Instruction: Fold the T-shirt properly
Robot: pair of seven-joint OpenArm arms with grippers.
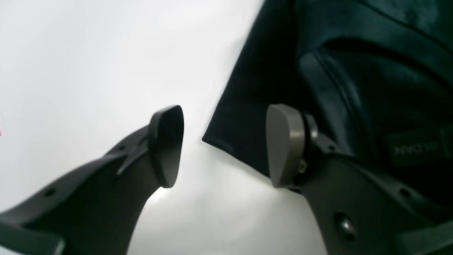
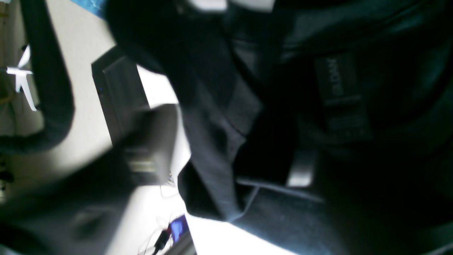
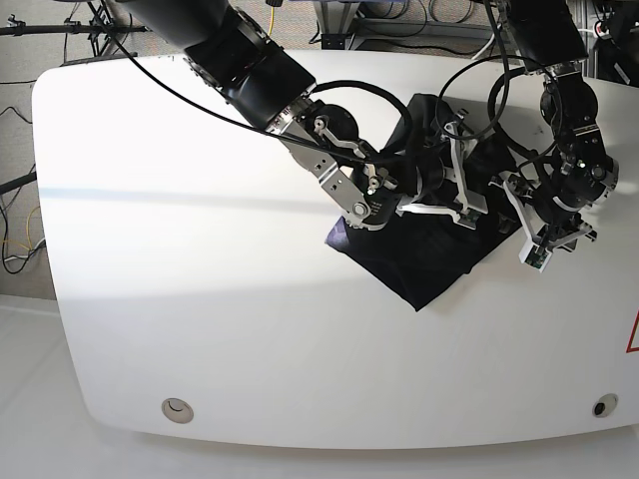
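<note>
The T-shirt [image 3: 431, 261] is lying bunched in a dark heap right of centre on the white worktop [image 3: 200, 249], with one pointed corner reaching toward the near edge. I am reading it as only partly folded. In the base view both arms are crowding over it: the right tool [image 3: 434, 205] is sitting on top of the heap from the left, and the left tool [image 3: 529, 235] is hanging at the heap's right edge. Through the left wrist camera I am seeing the left tool [image 1: 224, 145] with its fingers spread apart and nothing between them; a straight cloth edge and corner [image 1: 226, 138] are lying just ahead, running away to the far right. The right wrist picture is blurred, with dark cloth [image 2: 283, 124] filling it, so I cannot tell how that tool stands. I judge the left arm nearer to that free corner.
</note>
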